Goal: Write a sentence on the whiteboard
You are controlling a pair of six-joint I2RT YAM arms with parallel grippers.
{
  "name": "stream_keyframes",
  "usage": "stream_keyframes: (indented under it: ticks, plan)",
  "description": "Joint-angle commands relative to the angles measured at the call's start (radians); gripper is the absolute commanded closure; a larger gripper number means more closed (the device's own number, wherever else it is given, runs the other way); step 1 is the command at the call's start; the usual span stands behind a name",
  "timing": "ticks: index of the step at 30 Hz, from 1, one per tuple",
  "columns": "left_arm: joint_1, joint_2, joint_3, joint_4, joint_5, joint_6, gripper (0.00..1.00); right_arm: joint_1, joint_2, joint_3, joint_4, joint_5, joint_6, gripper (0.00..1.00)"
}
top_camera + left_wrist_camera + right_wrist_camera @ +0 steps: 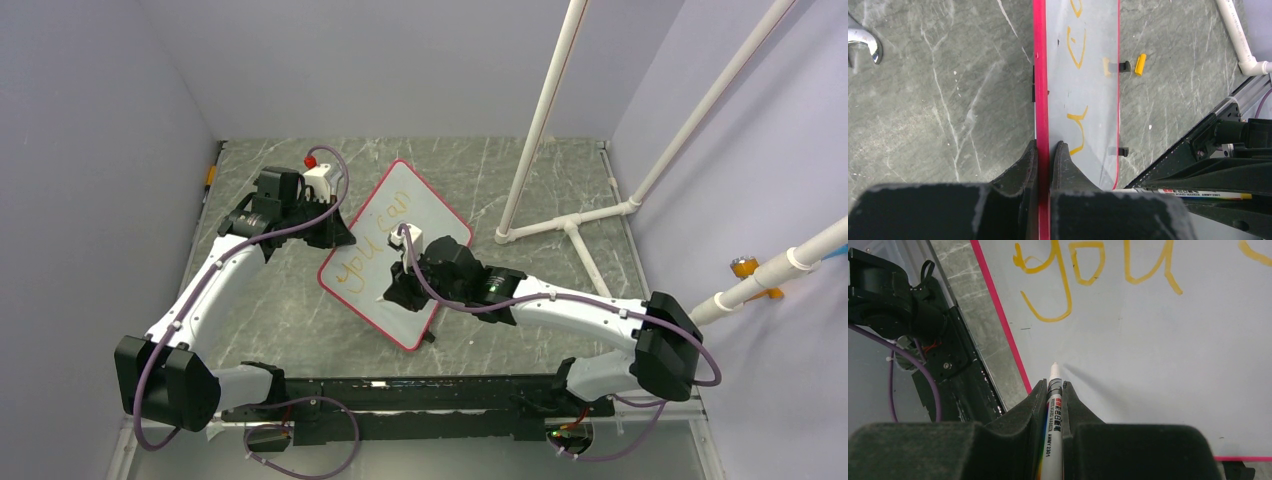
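Mid-table (290, 310), the whiteboard (400, 205) looks thin, stiff, light and likely slippery, so its red edge suits the left gripper (1044, 147) pinched shut there, while the right gripper (1054, 385) clamps a marker (1053, 430) below the orange writing (1098, 265).

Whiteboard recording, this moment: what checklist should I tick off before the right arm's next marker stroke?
1. Board held: left gripper shut on the thin red-pink frame of the large flat white whiteboard: ok.
2. Pen held: right gripper shut on the white marker pen: ok.
3. Marker tip uncapped: ok.
4. Tip aimed at blank board below the thin orange handwritten sentence: ok.
5. Tip touching the surface: cannot tell.
6. First line, "you can", readable from the top view: ok.
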Motion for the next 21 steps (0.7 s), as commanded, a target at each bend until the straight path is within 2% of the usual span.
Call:
stream_keyframes:
  ticks: [1, 21]
  plan:
    - [0.011, -0.007, 0.002, 0.024, -0.207, 0.107, 1.0, 0.004, 0.011, 0.041, 0.074, -0.007, -0.001, 1.0]
    - [0.011, -0.007, 0.0, 0.025, -0.201, 0.106, 1.0, 0.004, 0.042, -0.021, 0.086, 0.014, 0.008, 1.0]
